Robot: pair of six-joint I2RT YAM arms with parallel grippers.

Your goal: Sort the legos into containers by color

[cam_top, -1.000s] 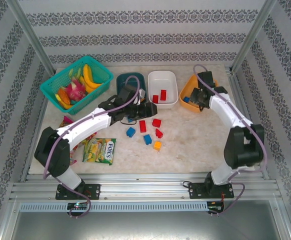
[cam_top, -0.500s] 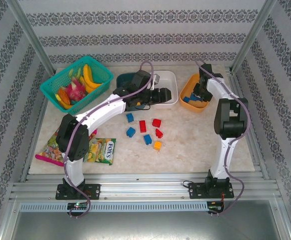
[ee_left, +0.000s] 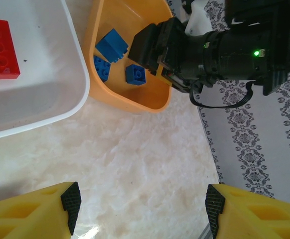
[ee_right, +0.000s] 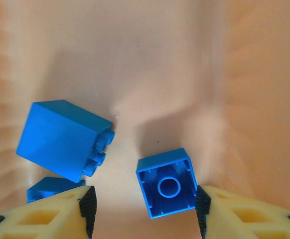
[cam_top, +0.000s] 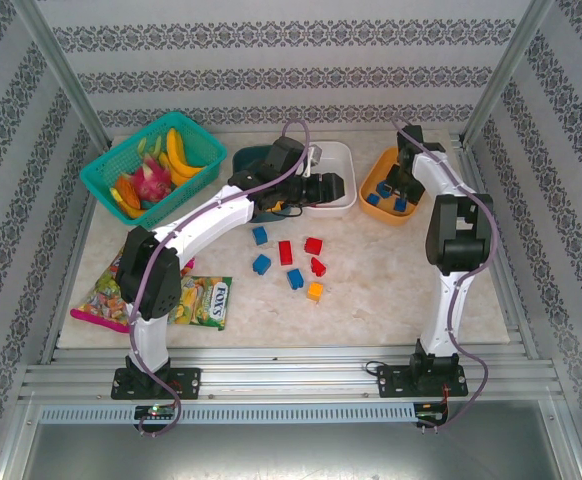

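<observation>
Marbled cream worktop (cam_top: pixel 391 280) carries everything in front of you. At its far left corner sits a bright teal mesh basket (cam_top: pixel 101 185) of toy fruit. Along the far edge stand three shallow plastic containers: a dark teal tub (cam_top: pixel 246 158), a white tub (cam_top: pixel 336 150) and, toward the far right corner, an orange tub (cam_top: pixel 376 185). Two candy bags (cam_top: pixel 206 300) lie near the left end of the near edge.

Your left hand (cam_top: pixel 329 187) hovers over the white tub's near right part, fingers half apart and holding nothing. A flat red brick (ee_left: pixel 0 47) lies in that tub.

Your right hand (ee_right: pixel 142 209) is down inside the orange tub. Its fingers are parted wider than the small blue brick (ee_right: pixel 167 189), which lies upside down on the tub floor between them, not gripped. Two more blue bricks (ee_right: pixel 65 139) lie beside it.

Mid-worktop, loose legos cluster: three red bricks (cam_top: pixel 285 252), three blue ones (cam_top: pixel 261 264), one orange-yellow brick (cam_top: pixel 315 291).
</observation>
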